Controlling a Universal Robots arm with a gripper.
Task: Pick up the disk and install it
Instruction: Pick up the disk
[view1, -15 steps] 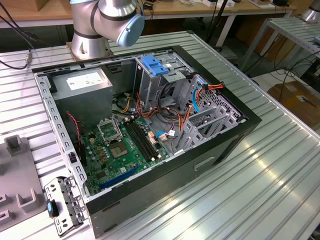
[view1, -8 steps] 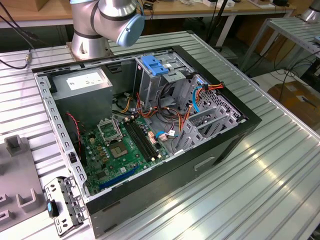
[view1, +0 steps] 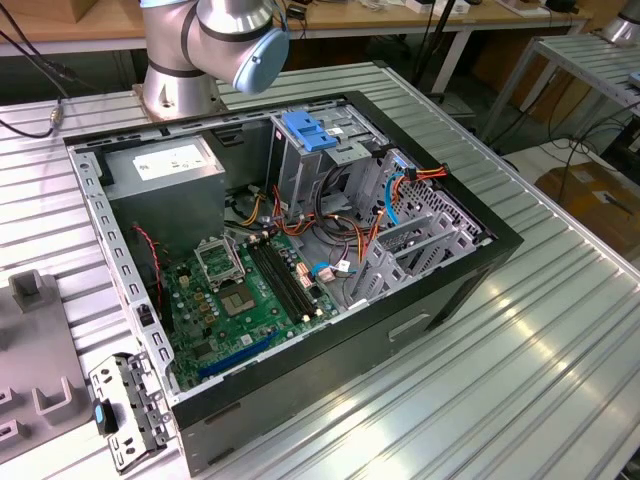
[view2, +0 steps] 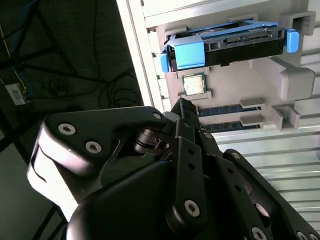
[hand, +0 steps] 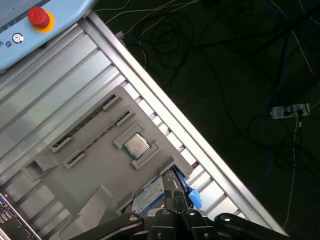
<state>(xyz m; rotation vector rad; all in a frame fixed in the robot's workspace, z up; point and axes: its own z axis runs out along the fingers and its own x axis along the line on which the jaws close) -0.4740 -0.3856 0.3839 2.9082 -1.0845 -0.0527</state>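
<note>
The disk (view2: 235, 45), a dark drive in a bright blue carrier rail, lies in a slot of the grey parts tray (view2: 300, 80) at the table's edge. In the first wrist view the disk (hand: 150, 194) shows its pale label just beside my fingertips. My gripper (hand: 174, 197) hangs over the disk's blue end with its fingers close together, shut on nothing. In the second wrist view my gripper (view2: 184, 107) points toward the tray, a little short of the disk. The open computer case (view1: 300, 250) lies on the table in the exterior view.
A processor chip (hand: 136, 145) and two memory sticks (hand: 95, 135) sit in the same tray. A red stop button (hand: 39, 16) is on a pale blue box. Inside the case stands a drive cage with a blue latch plate (view1: 308, 130). A metal bracket (view1: 125, 410) lies beside the case.
</note>
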